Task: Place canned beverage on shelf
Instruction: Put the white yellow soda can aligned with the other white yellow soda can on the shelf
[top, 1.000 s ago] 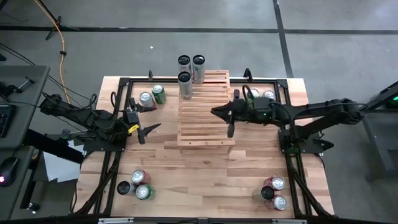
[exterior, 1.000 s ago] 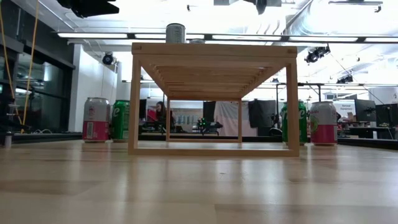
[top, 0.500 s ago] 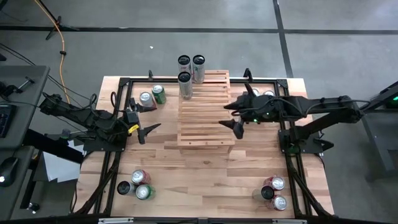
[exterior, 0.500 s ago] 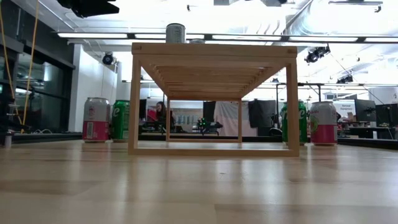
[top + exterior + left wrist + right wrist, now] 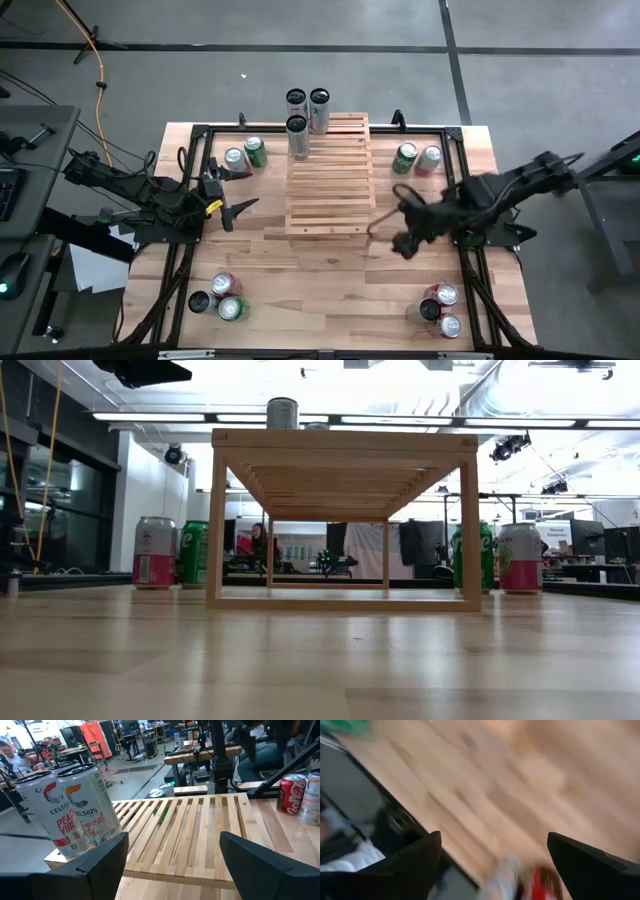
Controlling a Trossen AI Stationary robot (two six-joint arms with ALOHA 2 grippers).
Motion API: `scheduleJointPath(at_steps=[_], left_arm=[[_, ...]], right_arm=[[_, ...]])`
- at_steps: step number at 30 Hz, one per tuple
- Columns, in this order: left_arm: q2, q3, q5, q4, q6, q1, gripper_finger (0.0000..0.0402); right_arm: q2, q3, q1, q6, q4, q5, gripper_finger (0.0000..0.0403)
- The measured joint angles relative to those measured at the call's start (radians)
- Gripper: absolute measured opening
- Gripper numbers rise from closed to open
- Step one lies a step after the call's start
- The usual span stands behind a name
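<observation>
Three tall cans [image 5: 303,113] stand at the far end of the shelf [image 5: 330,178], which sits mid-table on the wooden tabletop [image 5: 330,280]. Right gripper [image 5: 385,232] hangs empty with fingers spread, just off the shelf's near right corner. Left gripper [image 5: 235,211] waits left of the shelf, jaws apart, holding nothing. Small can clusters [image 5: 222,298] sit near the table's corners

Even overhead light falls on the table [image 5: 330,275], casting soft shadows. Ceiling strip lights [image 5: 400,418] glare brightly in the low view. The right wrist view is heavily motion-blurred.
</observation>
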Motion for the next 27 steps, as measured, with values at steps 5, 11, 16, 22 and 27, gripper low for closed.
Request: scheduleJointPath(at_steps=[5, 11, 16, 22, 27], left_arm=[[0.0, 0.0, 0.0, 0.008, 0.006, 0.0, 0.0305], [0.0, 0.0, 0.0, 0.009, 0.009, 0.0, 0.0305], [0.0, 0.0, 0.0, 0.007, 0.009, 0.0, 0.0305], [0.0, 0.0, -0.001, 0.007, 0.01, 0.0, 0.0305], [0.0, 0.0, -0.001, 0.019, 0.02, 0.0, 0.0305]], right_arm=[[0.08, 0.0, 0.081, 0.17, -0.108, -0.174, 0.035], [0.154, 0.0, 0.142, 0.263, -0.143, -0.254, 0.035], [0.192, 0.0, 0.186, 0.336, -0.125, -0.306, 0.035], [0.199, 0.0, 0.243, 0.408, -0.057, -0.271, 0.035], [0.199, 0.0, 0.296, 0.493, 0.026, -0.222, 0.035]])
